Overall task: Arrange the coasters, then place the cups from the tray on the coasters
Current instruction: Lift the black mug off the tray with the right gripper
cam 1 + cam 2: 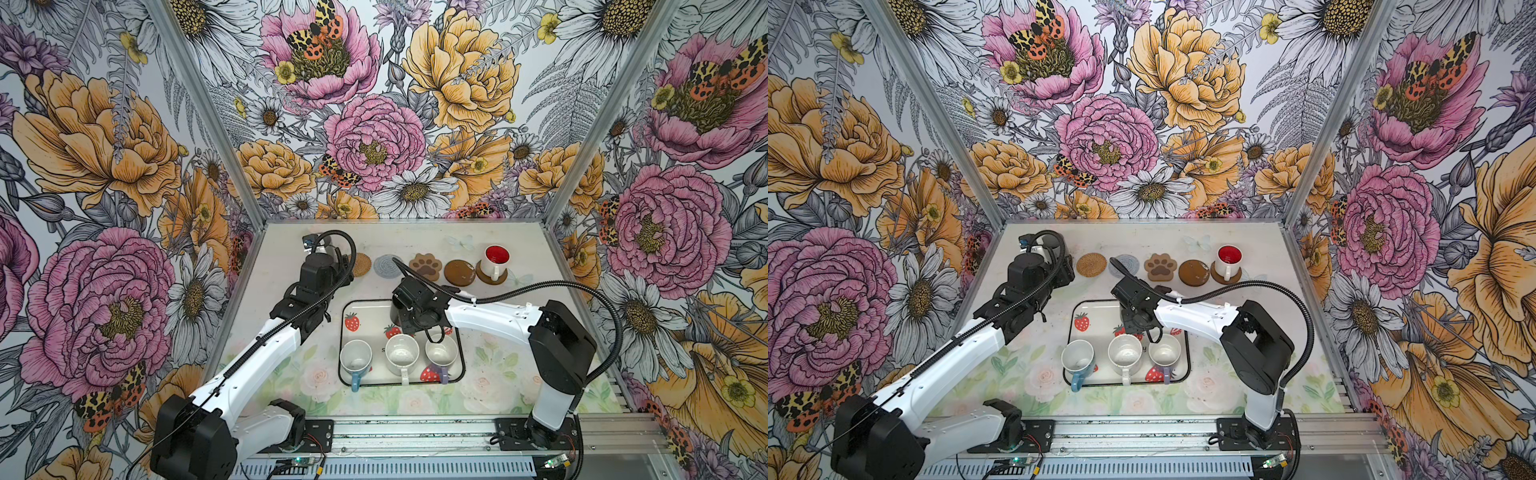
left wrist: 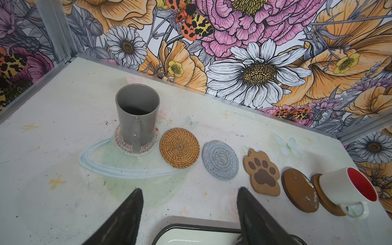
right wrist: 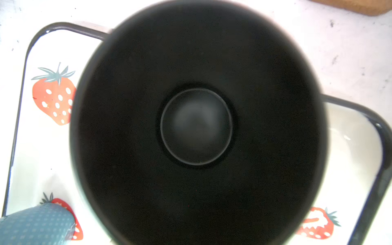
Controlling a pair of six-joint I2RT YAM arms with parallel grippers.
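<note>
Grey mug [image 2: 137, 114] on patterned coaster [image 2: 119, 141], left wrist view only

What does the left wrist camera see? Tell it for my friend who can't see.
A grey mug stands on a patterned coaster at one end of a row: rattan coaster, grey woven coaster, paw coaster, brown disc, then a white mug on a second disc. The open left gripper hangs near the tray.
</note>
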